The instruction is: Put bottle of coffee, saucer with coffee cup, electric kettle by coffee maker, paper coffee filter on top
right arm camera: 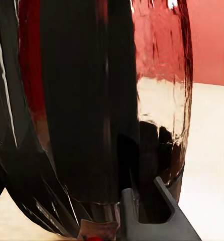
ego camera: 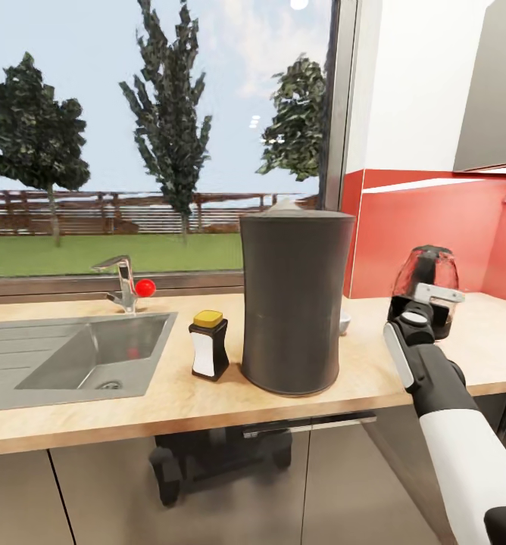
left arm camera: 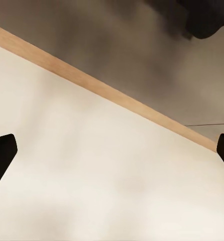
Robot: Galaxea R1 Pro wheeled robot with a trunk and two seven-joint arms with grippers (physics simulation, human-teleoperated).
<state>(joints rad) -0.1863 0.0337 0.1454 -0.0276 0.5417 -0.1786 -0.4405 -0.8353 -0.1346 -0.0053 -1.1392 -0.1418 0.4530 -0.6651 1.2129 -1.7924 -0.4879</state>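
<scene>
Gripping the electric kettle (ego camera: 427, 288) by its black handle with the right hand (ego camera: 423, 306), clenched around it, well to the right of the coffee maker (ego camera: 297, 299) over the far right stretch of the table (ego camera: 207, 401). Hard to tell from the head view whether the kettle base rests on the wood or hangs just above it. Standing already beside the coffee maker's left flank: the bottle of coffee (ego camera: 208, 344), upright, close but not touching. Peeking from behind the coffee maker's right side, something small and pale (ego camera: 345, 322), possibly the saucer or cup, too hidden to name. Resting on the coffee maker's top, a pale peaked shape (ego camera: 287, 204), likely the paper coffee filter. Risks from here, as a judgement: sliding the kettle leftward could clip that hidden pale piece or nudge the tall cylinder and shake the filter loose; a grip on the handle alone could let the rounded body swing and tip on release; setting down too near the front edge could drop it off. Seen through the right wrist camera, close up: the clear kettle body (right arm camera: 162, 75) mirroring the red wall, and the dark handle against one finger (right arm camera: 157, 216), detail lost in the head view. Seen through the left wrist camera: the left hand (left arm camera: 112, 155) released, fingertips wide apart, facing a pale surface and a wood edge strip (left arm camera: 112, 95).
</scene>
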